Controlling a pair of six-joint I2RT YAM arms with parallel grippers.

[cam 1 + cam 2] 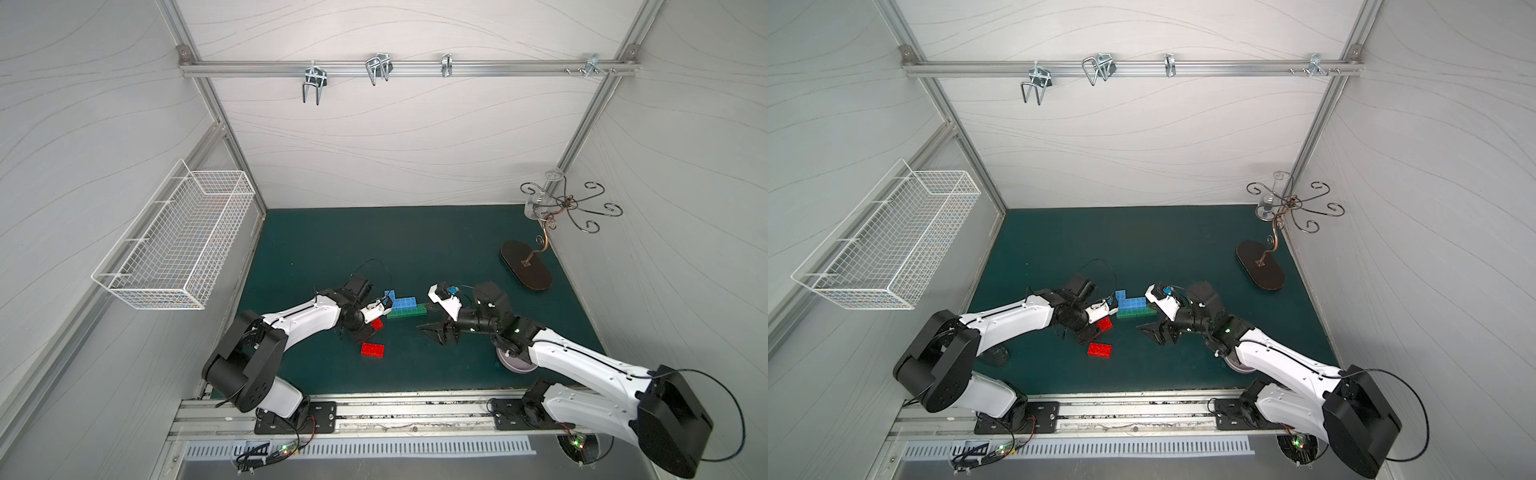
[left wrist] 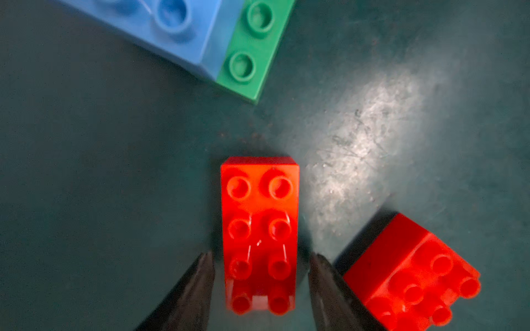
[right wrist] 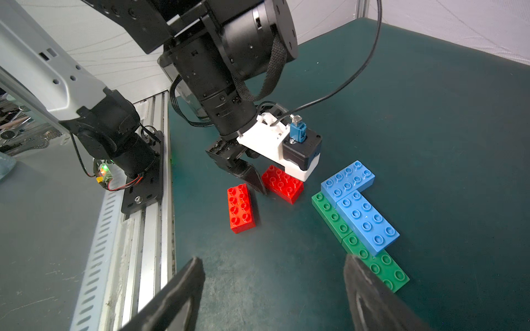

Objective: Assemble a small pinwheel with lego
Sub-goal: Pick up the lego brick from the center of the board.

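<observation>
At the bottom of the left wrist view, the left tool (image 2: pixel 261 263) straddles a red brick (image 2: pixel 259 206), jaws unclenched, a thin gap each side. The brick's long axis runs up the frame between them. A second red brick (image 2: pixel 413 275) lies lower right, the blue-and-green pinwheel (image 2: pixel 206 37) upper left. The right tool (image 3: pixel 274 262) gapes empty near it.

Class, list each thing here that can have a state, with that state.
left gripper, open, straddling
right gripper, open, empty
straddled red brick, flat, ungripped
spare red brick, loose, flat
blue bricks, pressed onto green bricks
green bricks, end to end
</observation>
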